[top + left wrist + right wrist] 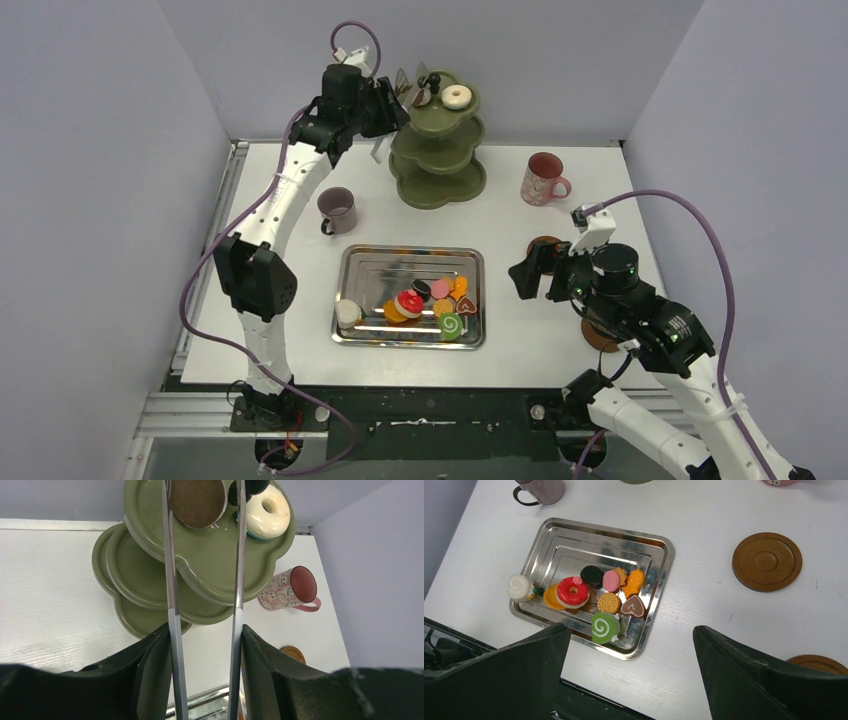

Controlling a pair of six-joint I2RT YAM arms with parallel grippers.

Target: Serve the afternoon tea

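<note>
The olive-green three-tier stand [437, 150] stands at the back, with a white donut [457, 96] on its top tier. My left gripper [385, 105] is shut on the metal tongs [172, 605], whose arms reach over the top tier [210, 565]. A brown round sweet [196, 500] sits between the tong arms beside the donut [268, 511]; whether it is pinched is unclear. Several sweets lie on the steel tray [380, 265], among them a red donut [572, 592] and a green swirl roll [604, 627]. My right gripper [530, 272] is open and empty, near the tray's right edge [659, 585].
A mauve mug [337, 209] stands behind the tray's left end and a pink mug [543, 178] at the back right. One brown coaster [766, 561] lies right of the tray. A second coaster [819, 662] lies nearer, partly under my right arm. Grey walls close three sides.
</note>
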